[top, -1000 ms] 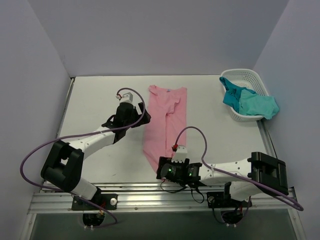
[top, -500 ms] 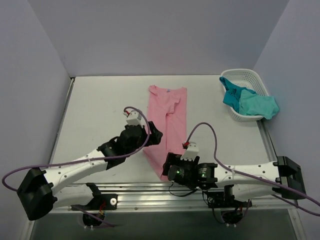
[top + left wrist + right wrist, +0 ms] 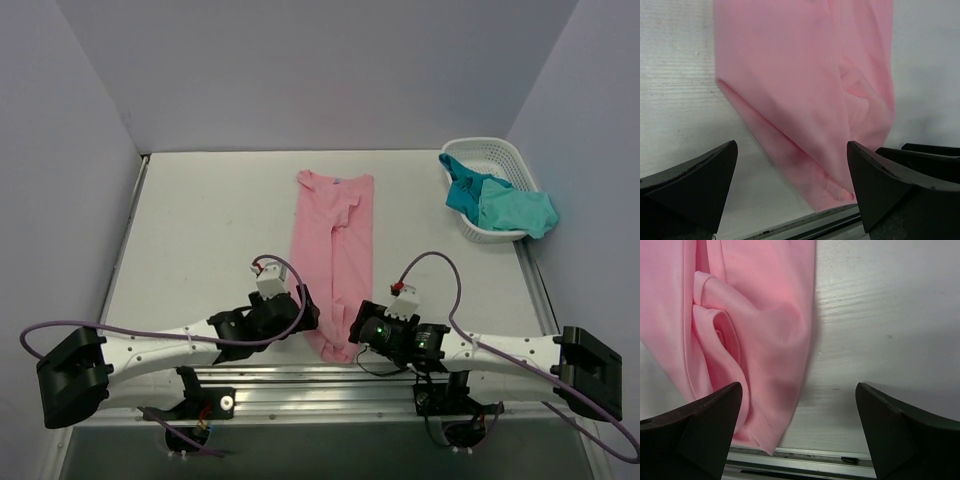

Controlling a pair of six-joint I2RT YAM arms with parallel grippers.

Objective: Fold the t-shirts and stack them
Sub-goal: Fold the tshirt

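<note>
The pink t-shirt (image 3: 334,250) lies folded into a long narrow strip down the middle of the table, its near end (image 3: 337,350) at the front edge. My left gripper (image 3: 305,312) is open and empty just left of that near end; the pink cloth (image 3: 805,100) shows between its fingers. My right gripper (image 3: 358,325) is open and empty just right of the near end; the shirt's hem (image 3: 750,365) lies by its left finger. Teal and turquoise shirts (image 3: 500,205) hang bunched over the basket.
A white lattice basket (image 3: 492,160) stands at the back right by the right wall. A metal rail (image 3: 320,385) runs along the table's front edge, close under both grippers (image 3: 805,462). Walls close in the left, back and right sides.
The left arm has swung toward the front edge. The left gripper came down from beside the shirt's middle to its near end. The right gripper shifted right. The shirt's near end still lies by the rail.
</note>
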